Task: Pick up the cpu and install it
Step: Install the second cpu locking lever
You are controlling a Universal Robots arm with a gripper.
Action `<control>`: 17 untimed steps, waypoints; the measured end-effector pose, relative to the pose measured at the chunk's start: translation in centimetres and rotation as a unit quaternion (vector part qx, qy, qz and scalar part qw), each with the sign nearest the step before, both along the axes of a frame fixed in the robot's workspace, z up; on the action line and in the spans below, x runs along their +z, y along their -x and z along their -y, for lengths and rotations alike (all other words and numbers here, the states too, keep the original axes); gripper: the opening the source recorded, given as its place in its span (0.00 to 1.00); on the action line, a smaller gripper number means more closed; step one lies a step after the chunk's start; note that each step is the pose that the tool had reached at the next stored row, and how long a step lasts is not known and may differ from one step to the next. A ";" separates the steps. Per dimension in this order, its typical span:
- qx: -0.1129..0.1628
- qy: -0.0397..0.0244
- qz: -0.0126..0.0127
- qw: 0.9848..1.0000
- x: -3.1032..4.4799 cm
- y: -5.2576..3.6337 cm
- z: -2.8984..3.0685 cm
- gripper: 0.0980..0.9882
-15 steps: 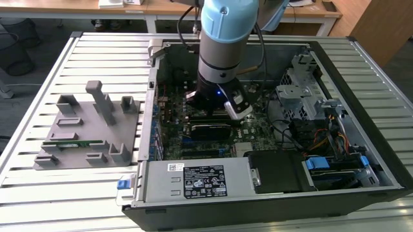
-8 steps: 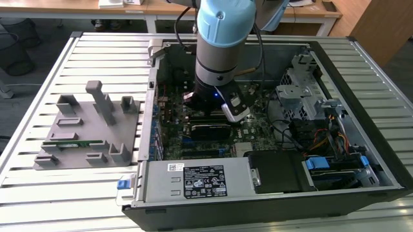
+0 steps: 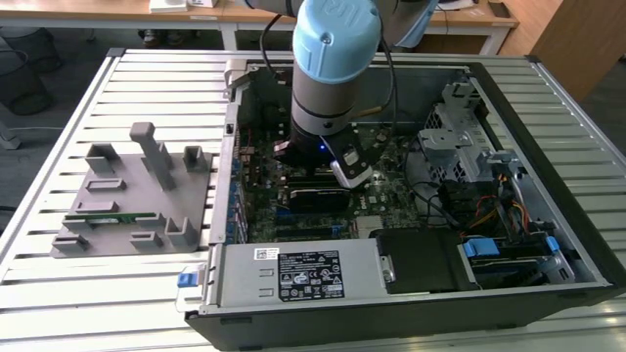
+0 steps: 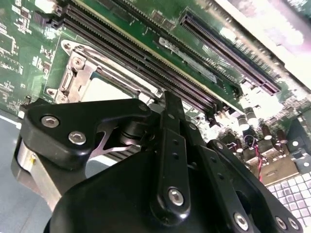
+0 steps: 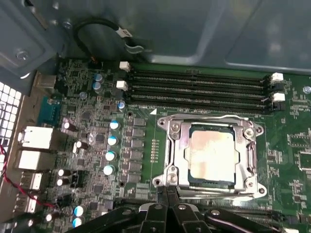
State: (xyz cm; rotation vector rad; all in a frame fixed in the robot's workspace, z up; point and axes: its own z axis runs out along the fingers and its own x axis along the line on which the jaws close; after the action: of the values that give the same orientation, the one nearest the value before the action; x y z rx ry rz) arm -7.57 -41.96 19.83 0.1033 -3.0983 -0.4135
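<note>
While the cpu (image 5: 212, 154) is seated in its motherboard socket (image 5: 212, 155), the gripper (image 5: 167, 194) is held just beside it. Its fingers are pressed together, grasping nothing.

The cpu (image 5: 212, 154) was silvery with a warm tint, framed in bright metal on a green board (image 5: 146, 92) crossed by black slots (image 5: 199, 85). The claw (image 5: 167, 206) was black, the arm (image 3: 336, 55) pale blue and grey, the slatted surface (image 3: 146, 77) grey-white.
</note>
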 end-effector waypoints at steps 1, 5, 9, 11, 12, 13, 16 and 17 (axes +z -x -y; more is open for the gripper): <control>0.000 -0.003 0.000 1.000 -0.10 0.01 0.00 0.01; 0.000 -0.005 0.000 1.000 -0.43 0.04 0.02 0.01; 0.000 -0.007 0.000 1.000 -0.51 0.14 0.03 0.01; 0.000 -0.008 0.000 1.000 -0.54 0.21 0.03 0.01; 0.000 -0.009 0.000 1.000 -0.57 0.25 0.02 0.01; 0.000 -0.009 0.000 1.000 -0.59 0.28 0.02 0.01; 0.000 -0.011 0.000 1.000 -0.63 0.36 0.03 0.01; 0.000 -0.011 0.000 1.000 -0.65 0.41 0.02 0.01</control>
State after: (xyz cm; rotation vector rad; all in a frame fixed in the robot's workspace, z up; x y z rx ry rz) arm -7.98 -41.98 19.19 0.1035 -3.0942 -0.4482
